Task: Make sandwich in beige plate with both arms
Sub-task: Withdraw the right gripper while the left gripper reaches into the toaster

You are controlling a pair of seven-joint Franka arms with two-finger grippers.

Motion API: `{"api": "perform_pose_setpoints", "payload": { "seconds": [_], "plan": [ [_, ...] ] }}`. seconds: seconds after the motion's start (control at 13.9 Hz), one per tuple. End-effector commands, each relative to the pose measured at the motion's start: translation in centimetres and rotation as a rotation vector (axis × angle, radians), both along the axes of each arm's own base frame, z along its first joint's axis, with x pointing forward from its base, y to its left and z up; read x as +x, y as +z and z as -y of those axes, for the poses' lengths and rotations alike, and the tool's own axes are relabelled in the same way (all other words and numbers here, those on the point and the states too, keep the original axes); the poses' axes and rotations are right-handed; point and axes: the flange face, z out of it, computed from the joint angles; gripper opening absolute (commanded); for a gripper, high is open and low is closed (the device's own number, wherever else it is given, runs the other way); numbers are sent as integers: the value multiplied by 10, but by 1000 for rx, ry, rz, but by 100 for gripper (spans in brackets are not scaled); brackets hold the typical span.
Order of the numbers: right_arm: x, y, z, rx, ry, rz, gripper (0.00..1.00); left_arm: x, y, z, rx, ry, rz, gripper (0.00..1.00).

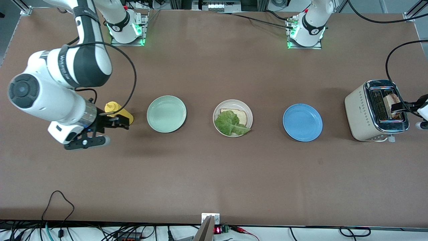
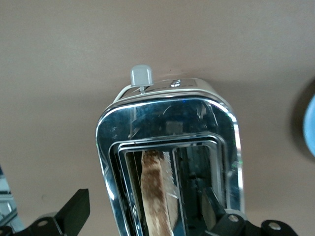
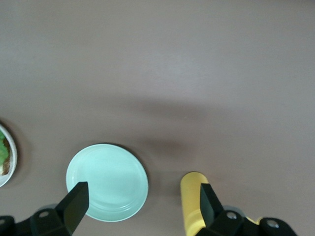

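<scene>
The beige plate (image 1: pixel 248 110) sits mid-table and holds one toasted bread slice (image 1: pixel 238 114) with a green lettuce leaf (image 1: pixel 229 123) lying on it. A second bread slice (image 1: pixel 392 103) stands in a slot of the toaster (image 1: pixel 361 110) at the left arm's end of the table. My left gripper (image 1: pixel 401 108) is over the toaster, open, and the slice (image 2: pixel 153 196) shows between its spread fingers (image 2: pixel 74 211) in the left wrist view. My right gripper (image 1: pixel 107 131) is open and empty, up over the table by a yellow bottle (image 1: pixel 117 112).
A pale mint-green plate (image 1: pixel 166 113) lies between the bottle and the beige plate; it also shows in the right wrist view (image 3: pixel 107 182) beside the bottle (image 3: pixel 193 206). A bright blue plate (image 1: pixel 302 122) lies between the beige plate and the toaster.
</scene>
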Motion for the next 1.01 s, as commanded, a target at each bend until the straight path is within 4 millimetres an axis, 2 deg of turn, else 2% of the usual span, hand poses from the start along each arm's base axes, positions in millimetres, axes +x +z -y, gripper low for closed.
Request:
{"api": "perform_pose_setpoints", "payload": {
  "seconds": [0.0,0.07,0.22,0.29,0.36,0.57,0.79,0.93],
  "plan": [
    [-3,16,20,4,-46,-5,100,-33,-8,2,2,-65,16,94],
    [0,16,36,6,-66,-6,100,-38,-12,1,-4,-58,0,82],
    [2,26,63,37,-85,3,100,-47,-16,-6,-18,-35,-41,49],
    [1,36,76,17,-77,17,100,-49,-16,-3,-26,-32,-68,37],
    [-4,50,80,6,-56,33,100,-49,-12,-3,-28,-27,-78,29],
    [-24,78,114,-26,-109,-3,100,-46,-6,-1,-22,-28,-63,14],
    [-46,108,125,-33,-122,2,100,-45,-6,-1,-20,-27,-60,7],
    [-66,119,122,-41,-160,2,100,-44,-2,-2,-18,-27,-55,5]
  ]
}}
